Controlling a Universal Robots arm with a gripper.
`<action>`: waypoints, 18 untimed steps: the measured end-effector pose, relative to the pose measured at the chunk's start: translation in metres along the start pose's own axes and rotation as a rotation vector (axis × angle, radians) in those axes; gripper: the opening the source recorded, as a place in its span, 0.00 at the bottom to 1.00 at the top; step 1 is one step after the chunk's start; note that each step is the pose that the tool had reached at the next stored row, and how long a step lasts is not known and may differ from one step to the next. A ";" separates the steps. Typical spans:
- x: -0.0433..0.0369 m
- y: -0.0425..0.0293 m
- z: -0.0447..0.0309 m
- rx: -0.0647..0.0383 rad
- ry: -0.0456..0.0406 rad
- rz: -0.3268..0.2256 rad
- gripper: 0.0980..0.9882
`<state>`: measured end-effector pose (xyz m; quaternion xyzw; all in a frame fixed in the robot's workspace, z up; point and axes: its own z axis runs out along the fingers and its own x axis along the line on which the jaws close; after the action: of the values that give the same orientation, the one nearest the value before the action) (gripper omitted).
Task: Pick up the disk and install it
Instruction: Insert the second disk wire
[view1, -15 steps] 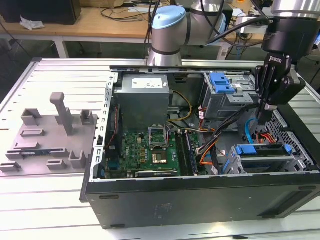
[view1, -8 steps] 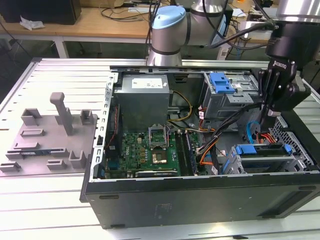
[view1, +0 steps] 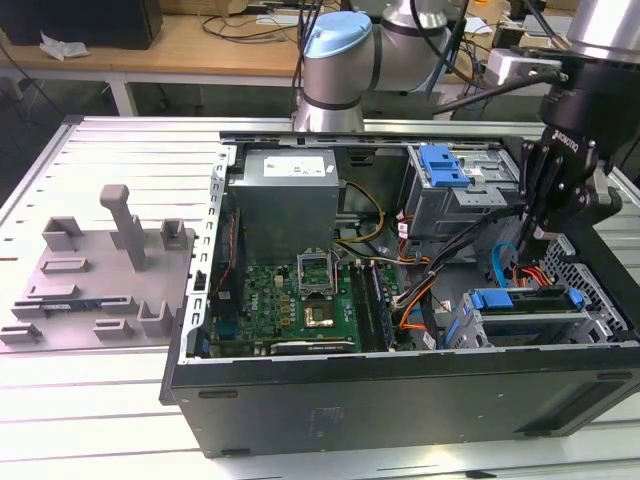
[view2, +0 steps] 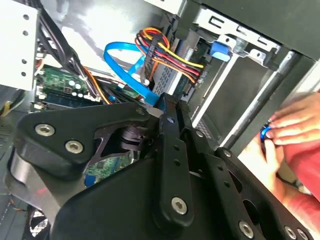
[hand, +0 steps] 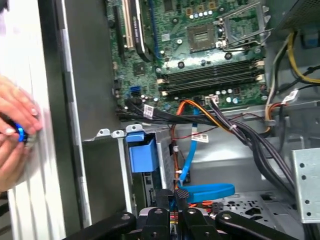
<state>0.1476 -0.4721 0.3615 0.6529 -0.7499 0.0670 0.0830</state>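
Slotted aluminium bench (view1: 110, 150), open PC case (view1: 400, 390) on it. Gripper (view1: 535, 235) jaws closed on something, likely a cable (hovering inside case). Disk (view1: 525, 305) seated in lower bay, just below fingertips, long axis across exterior view.

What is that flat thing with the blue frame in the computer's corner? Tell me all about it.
The disk is a flat grey metal slab in a blue plastic frame, lying level in the drive cage at the case corner on the exterior view's right. The gripper hangs above it, apart.
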 end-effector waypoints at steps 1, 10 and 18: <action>0.0026 -0.0004 0.0006 -0.002 -0.0181 -0.001 0.07; 0.0311 -0.0044 0.0069 -0.011 -0.1013 -0.003 0.07; 0.0454 -0.0065 0.0104 -0.005 -0.1819 -0.007 0.07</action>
<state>0.1476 -0.5191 0.3609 0.6585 -0.7524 0.0052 0.0164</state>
